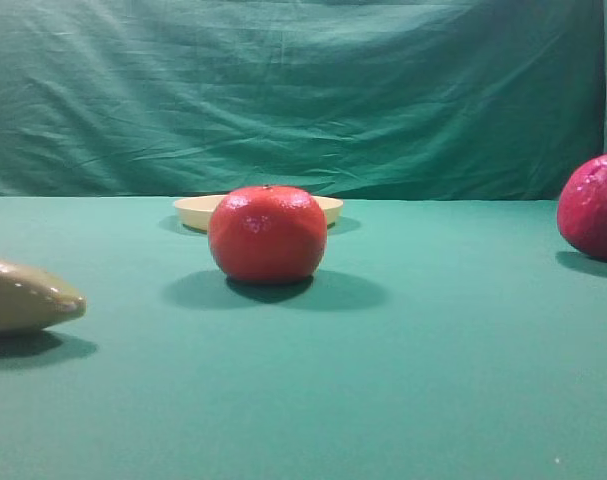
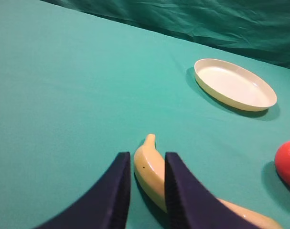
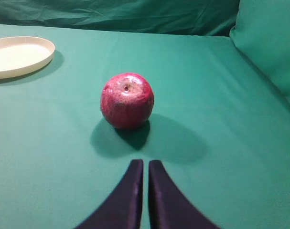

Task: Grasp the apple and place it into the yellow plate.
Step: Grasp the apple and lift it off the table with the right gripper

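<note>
1. Resting on the green cloth [image 3: 221, 143], the apple [image 3: 127, 100] is seen upright with its stem pit upward, a paler patch around the top. It is touched by nothing. In the high view the apple [image 1: 593, 207] is cut by the right edge of the picture.

2. The plate [image 3: 18, 56] is found well to the left of the apple and farther back in the right wrist view, flat on the cloth. Nothing is seen in the part of it that shows.

3. The right gripper [image 3: 143, 191] is placed just in front of the apple, apart from it. Its two dark fingers [image 3: 130, 195] are drawn together with only a thin slit between them; nothing is held.

4. The left gripper [image 2: 147, 191] is shown in the left wrist view only. Its fingers [image 2: 113, 195] are set a narrow way apart, and a banana [image 2: 149, 167] is seen in the gap. Whether the banana is pinched or merely lies on the cloth below cannot be told.

5. An orange-red round fruit [image 1: 268, 233] is recorded well to the left of the apple in the high view, directly in front of the plate [image 1: 198, 210] and hiding its middle.

6. A green drape [image 1: 303, 95] is hung behind the apple and the other things.
</note>
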Available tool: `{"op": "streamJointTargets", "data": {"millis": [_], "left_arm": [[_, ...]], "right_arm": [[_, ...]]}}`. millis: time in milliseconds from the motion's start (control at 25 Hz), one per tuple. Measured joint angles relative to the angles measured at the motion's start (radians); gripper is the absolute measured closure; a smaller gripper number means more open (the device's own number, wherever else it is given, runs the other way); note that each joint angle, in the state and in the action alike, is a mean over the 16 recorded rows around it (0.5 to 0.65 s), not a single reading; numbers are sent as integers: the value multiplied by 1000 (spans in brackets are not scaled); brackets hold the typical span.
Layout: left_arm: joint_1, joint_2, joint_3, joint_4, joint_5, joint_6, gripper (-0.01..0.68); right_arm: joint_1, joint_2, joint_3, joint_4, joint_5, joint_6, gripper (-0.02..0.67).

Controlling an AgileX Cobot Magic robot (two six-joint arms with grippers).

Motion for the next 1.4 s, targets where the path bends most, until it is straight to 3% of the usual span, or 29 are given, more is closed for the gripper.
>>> {"op": "streamJointTargets", "data": {"millis": [1000, 1400], "left_arm": [[0, 0, 0, 0, 0, 0, 516], [0, 0, 0, 0, 0, 0, 516]], "right_arm": [[0, 0, 0, 0, -8, 1, 649], [0, 0, -1, 6, -222, 42, 639]]}}
